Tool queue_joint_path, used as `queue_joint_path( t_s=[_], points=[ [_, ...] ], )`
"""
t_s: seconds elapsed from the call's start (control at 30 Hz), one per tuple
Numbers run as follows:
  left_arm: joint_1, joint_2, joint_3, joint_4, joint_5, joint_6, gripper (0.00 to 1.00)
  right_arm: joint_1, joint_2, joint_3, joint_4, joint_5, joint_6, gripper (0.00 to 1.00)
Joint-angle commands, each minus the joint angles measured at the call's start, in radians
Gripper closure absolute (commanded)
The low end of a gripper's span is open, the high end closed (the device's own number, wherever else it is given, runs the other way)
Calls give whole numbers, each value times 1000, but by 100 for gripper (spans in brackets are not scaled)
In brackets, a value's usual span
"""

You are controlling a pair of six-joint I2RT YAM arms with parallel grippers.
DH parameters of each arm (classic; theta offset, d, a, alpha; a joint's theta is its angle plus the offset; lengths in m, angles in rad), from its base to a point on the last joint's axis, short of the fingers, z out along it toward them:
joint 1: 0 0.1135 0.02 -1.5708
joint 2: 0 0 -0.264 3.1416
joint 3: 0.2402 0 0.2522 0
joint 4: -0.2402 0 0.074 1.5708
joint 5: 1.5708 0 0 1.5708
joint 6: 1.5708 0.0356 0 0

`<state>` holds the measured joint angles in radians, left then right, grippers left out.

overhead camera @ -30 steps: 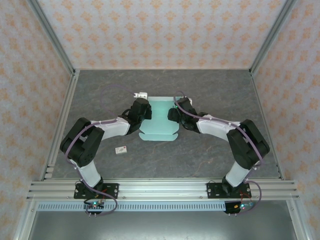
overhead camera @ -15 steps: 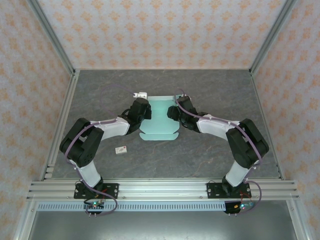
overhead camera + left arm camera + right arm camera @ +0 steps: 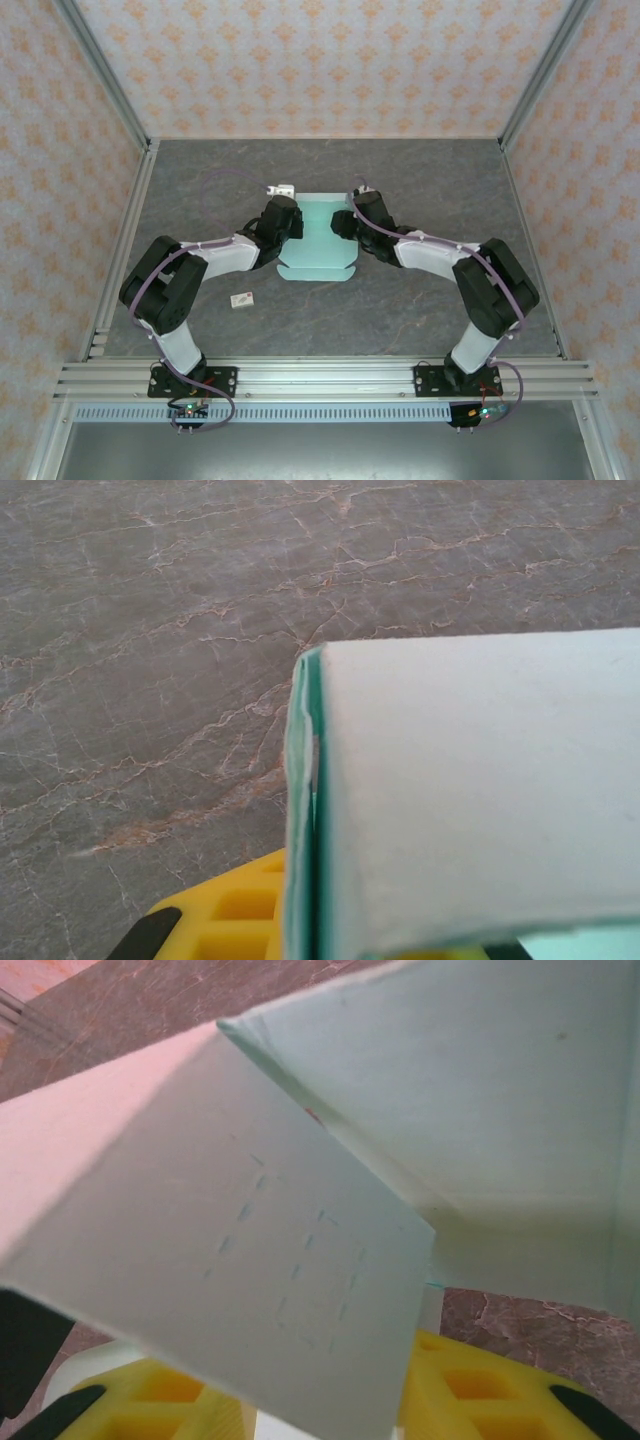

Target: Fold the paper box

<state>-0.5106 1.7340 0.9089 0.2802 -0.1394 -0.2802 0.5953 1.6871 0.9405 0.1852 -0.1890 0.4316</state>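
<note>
The paper box (image 3: 318, 238) (pale mint, thin matte card, die-cut, with rounded tabs on its near edge) lies mid-tabletop (image 3: 420, 300), a grey veined stone-look surface, between the two arms. The left claw (image 3: 293, 224) is pressed together on the box's doubled left edge. The right claw (image 3: 343, 222) stands spread, its yellow pads (image 3: 150, 1400) either side of a raised flap with faint dashed score marks.
</note>
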Motion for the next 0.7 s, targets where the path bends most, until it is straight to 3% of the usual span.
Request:
queue_joint_path(
  t_s=[0.0, 0.37, 0.67],
  points=[
    [-5, -15, 23, 8, 10, -10, 100, 20, 29, 1, 70, -34, -11, 65],
    [-4, -5, 21, 11, 8, -14, 100, 29, 26, 4, 44, -35, -37, 71],
    [0, -2, 22, -4, -31, -5, 100, 28, -160, -37, -148, 18, -148, 55]
  ],
)
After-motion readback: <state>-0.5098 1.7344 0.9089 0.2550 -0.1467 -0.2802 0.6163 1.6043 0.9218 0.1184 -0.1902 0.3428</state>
